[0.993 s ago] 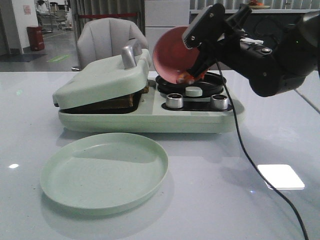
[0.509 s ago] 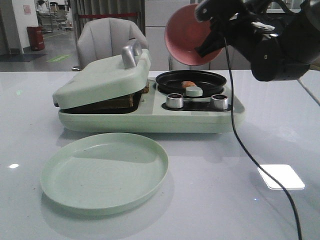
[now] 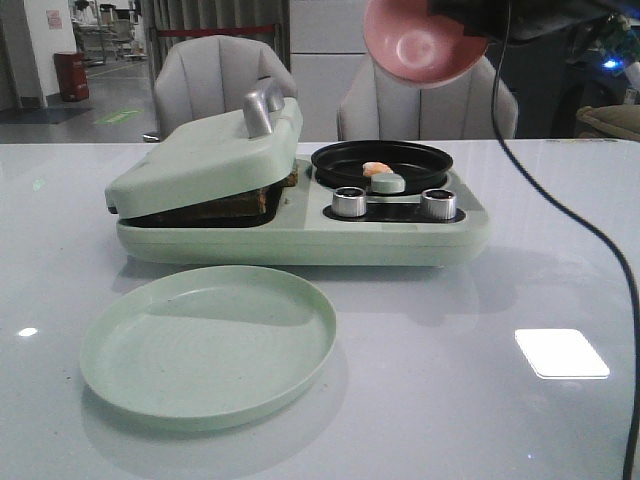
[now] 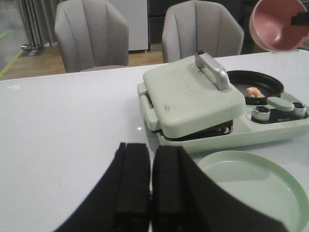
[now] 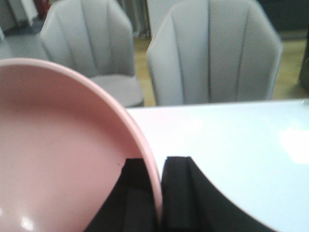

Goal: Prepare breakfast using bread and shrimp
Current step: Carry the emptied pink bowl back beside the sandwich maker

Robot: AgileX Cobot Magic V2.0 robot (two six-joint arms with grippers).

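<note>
From the left wrist camera I see my left claw [image 4: 150,186] with its two black fingers [image 4: 133,183] pressed together, holding nothing, above the white table [image 4: 63,125]. Ahead sits the pale green breakfast maker [image 4: 217,113]: its sandwich-press lid [image 4: 190,94] is down but slightly ajar, silver handle [image 4: 212,70] on top. Beside the lid, the round black pan [image 4: 256,84] holds the shrimp [image 4: 253,91]. Two metal knobs [image 4: 261,112] and a green knob [image 4: 276,102] sit in front of the pan. A pale green plate [image 4: 251,186] lies near the appliance. A pink bowl [image 4: 280,24] hangs tilted above the pan. Two grey chairs [image 4: 91,34] stand behind.
</note>
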